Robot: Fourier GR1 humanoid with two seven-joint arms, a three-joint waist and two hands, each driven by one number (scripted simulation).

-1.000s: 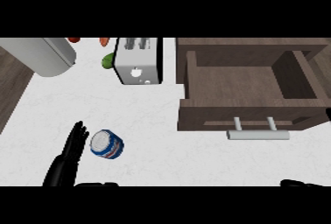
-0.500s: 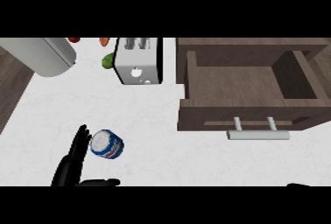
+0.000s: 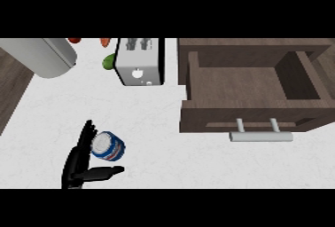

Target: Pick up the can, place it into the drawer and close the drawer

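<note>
The can [image 3: 108, 146], blue and white with a red stripe, stands upright on the white counter [image 3: 150, 111] at the lower left. My left hand [image 3: 75, 166] is open around it. Its straight fingers [image 3: 85, 137] run along the can's left side, and its thumb [image 3: 104, 172] reaches out just below the can. The brown wooden drawer [image 3: 196, 84] stands pulled open at the right, its inside bare, with a silver handle [image 3: 262, 135] on its front. My right hand does not show.
A silver toaster [image 3: 138, 66] stands at the top centre beside the drawer. A green vegetable [image 3: 108, 62] and red and orange items [image 3: 103, 42] lie behind it. A large white rounded object [image 3: 42, 55] sits at the top left. The counter ends at a wooden strip [image 3: 9, 97] at the left.
My left hand has slid forward along the can's left side, and its thumb has swung in under the can. The right hand's tip has left the lower right edge.
</note>
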